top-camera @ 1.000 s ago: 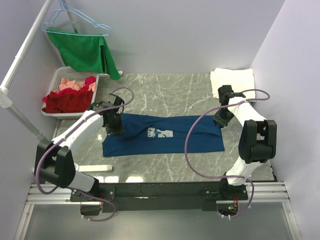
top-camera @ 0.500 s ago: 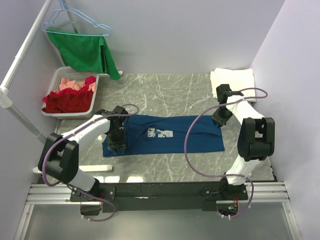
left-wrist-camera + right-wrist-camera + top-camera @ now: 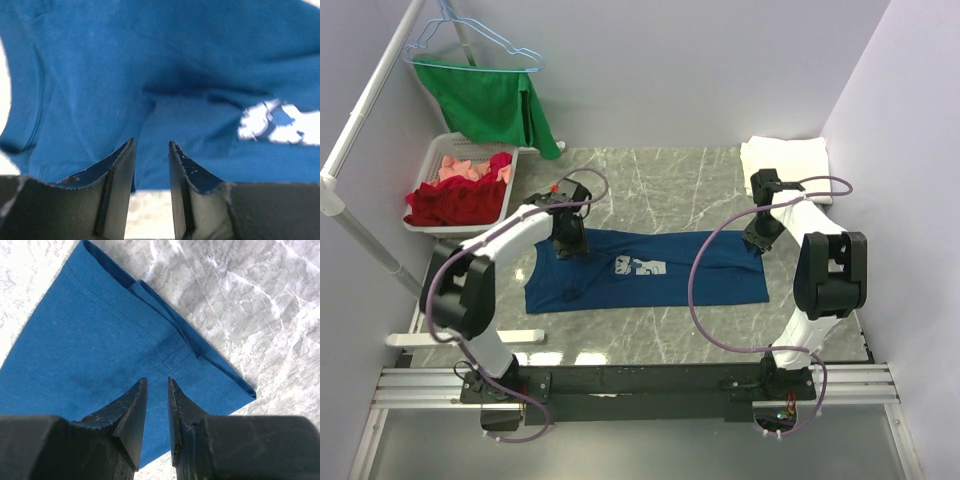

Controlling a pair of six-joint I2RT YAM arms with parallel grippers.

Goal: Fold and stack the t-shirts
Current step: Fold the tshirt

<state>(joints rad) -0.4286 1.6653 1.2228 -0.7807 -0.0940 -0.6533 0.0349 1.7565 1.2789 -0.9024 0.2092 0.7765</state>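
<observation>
The navy blue t-shirt (image 3: 705, 277) lies flat across the marble table (image 3: 650, 185) as a long folded strip, with its white chest print (image 3: 642, 267) facing up. My left gripper (image 3: 570, 238) hovers at the shirt's far left edge. In the left wrist view its jaws (image 3: 151, 145) stand open with nothing between them, the blue cloth (image 3: 150, 65) just beyond. My right gripper (image 3: 760, 240) is over the shirt's far right corner. Its jaws (image 3: 156, 382) stand slightly apart above the hem (image 3: 100, 340). The white t-shirt (image 3: 783, 158) lies folded at the back right.
A white basket (image 3: 442, 150) holding red and pink clothes sits at the back left. A green cloth (image 3: 495, 100) hangs from a hanger above it. A white rack pole (image 3: 365, 105) slants along the left side. Walls close in on the back and right.
My left gripper opened, swung toward the shirt's near left edge, then moved back to its far left edge. The right gripper barely moved.
</observation>
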